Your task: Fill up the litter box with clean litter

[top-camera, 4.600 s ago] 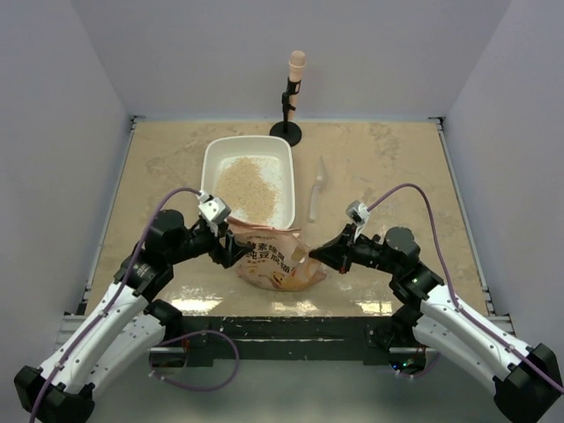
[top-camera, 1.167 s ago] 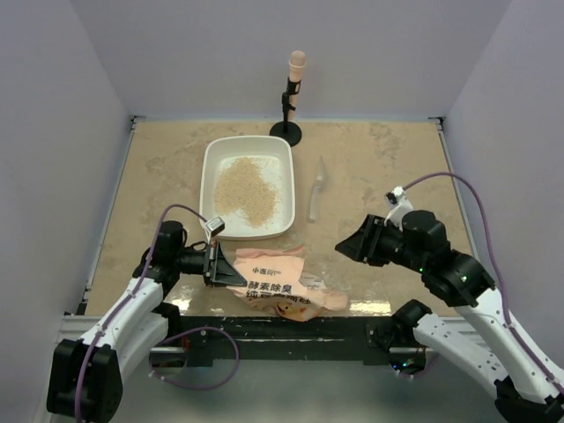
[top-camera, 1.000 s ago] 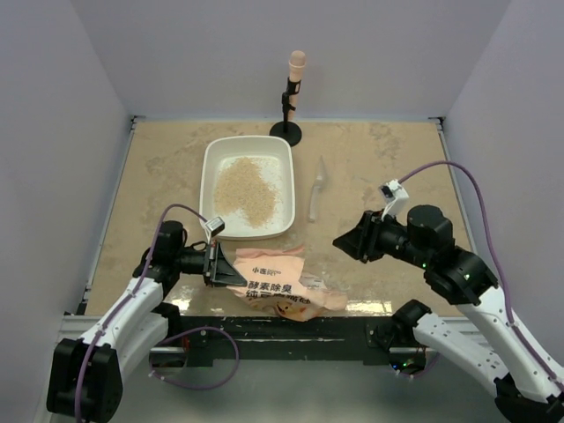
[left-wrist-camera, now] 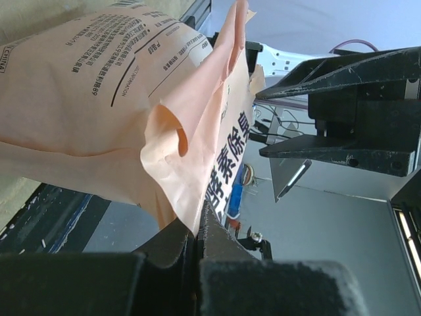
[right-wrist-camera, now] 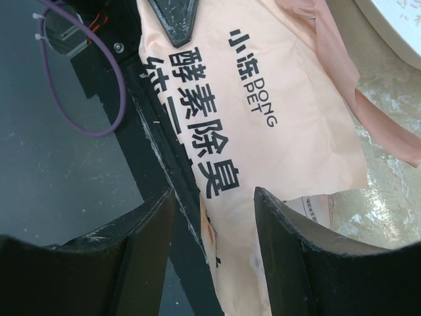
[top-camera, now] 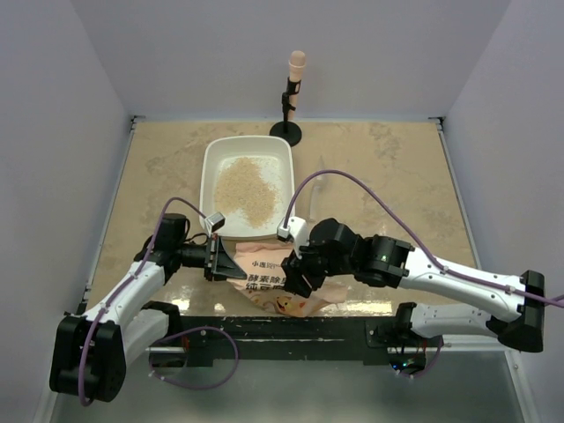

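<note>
Litter box (top-camera: pixel 248 139) is set left of centre on the table (top-camera: pixel 397 176), long axis running near to far, with clean litter (top-camera: pixel 243 189) heaped along its middle. A translucent scoop (top-camera: pixel 315 189) lies just to its right, with wide table beyond, and a stand (top-camera: pixel 291 97) is just behind. The bag (top-camera: pixel 264 264) is crumpled at the near table edge, its corner pinched in the clenched left hand (top-camera: pixel 231 263). The right hand (top-camera: pixel 295 275) is held released over it.

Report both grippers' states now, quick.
Left gripper: shut on the edge of the crinkly orange-pink printed bag.
Right gripper: open, jaws apart above the same bag, holding nothing.
</note>
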Controlling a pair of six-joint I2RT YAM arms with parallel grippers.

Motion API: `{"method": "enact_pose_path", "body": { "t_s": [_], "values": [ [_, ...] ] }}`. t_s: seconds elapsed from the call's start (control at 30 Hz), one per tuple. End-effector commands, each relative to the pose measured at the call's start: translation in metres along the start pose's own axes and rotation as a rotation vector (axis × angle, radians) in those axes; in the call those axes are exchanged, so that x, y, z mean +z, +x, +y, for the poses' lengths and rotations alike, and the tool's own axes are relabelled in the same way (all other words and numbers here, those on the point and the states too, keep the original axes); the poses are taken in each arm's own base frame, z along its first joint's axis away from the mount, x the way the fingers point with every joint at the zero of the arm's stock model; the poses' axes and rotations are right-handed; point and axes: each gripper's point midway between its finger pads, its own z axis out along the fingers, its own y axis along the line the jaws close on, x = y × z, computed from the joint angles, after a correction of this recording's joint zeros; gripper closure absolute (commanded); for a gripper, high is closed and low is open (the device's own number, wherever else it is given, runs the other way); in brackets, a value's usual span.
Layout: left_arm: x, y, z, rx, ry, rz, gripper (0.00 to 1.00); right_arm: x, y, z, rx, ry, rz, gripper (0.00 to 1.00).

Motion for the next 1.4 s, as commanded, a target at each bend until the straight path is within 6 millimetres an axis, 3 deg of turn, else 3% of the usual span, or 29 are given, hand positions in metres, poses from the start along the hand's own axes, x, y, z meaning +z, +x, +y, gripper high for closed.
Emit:
{"method": "enact_pose_path", "body": {
  "t_s": [0.0,0.37,0.7,1.17,1.3,1.37],
  "values": [
    [-0.001,-0.007,-0.004,0.031,-0.009,-0.019,1.0,-0.011,-0.025,0.007,-0.053,0.005,-0.076,0.44],
    [-0.001,-0.009,-0.006,0.034,-0.006,-0.019,1.0,0.006,-0.002,0.015,-0.064,0.009,0.014,0.46],
    [-0.001,-0.01,-0.008,0.039,-0.004,-0.017,1.0,0.012,0.017,0.003,-0.032,0.104,0.088,0.46],
    [-0.001,-0.014,-0.013,0.056,0.003,-0.022,1.0,0.017,0.052,0.004,-0.025,0.083,0.178,0.57],
    [-0.002,-0.016,-0.016,0.071,0.011,-0.026,1.0,0.023,0.057,0.004,-0.023,0.096,0.205,0.66],
    [-0.002,-0.018,-0.019,0.078,0.017,-0.028,1.0,0.026,0.058,0.0,-0.019,0.119,0.216,0.84]
  ]
}}
